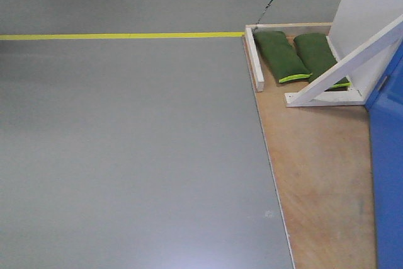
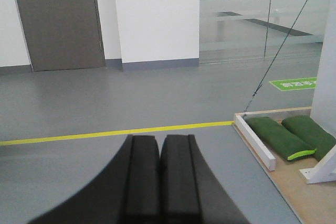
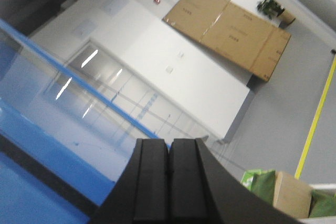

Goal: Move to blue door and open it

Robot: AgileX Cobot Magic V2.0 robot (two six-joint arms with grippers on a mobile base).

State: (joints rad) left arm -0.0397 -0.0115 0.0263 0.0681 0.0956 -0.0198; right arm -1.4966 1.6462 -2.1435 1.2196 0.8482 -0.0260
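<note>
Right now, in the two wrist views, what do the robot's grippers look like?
The left gripper has two matte black fingers with flat, rectangular inner faces and outer sides that flare in a curve toward the base. The right gripper looks the same. No markings, cables or sleeves show on either.

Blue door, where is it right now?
In the front view, the blue door runs down the far right edge, beside the wooden platform, near the white brace and green sandbags.

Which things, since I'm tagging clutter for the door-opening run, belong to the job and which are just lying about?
Job: blue door, left gripper, right gripper, both shut.
Lying about: two green bags, yellow floor line, cardboard box, grey door.
</note>
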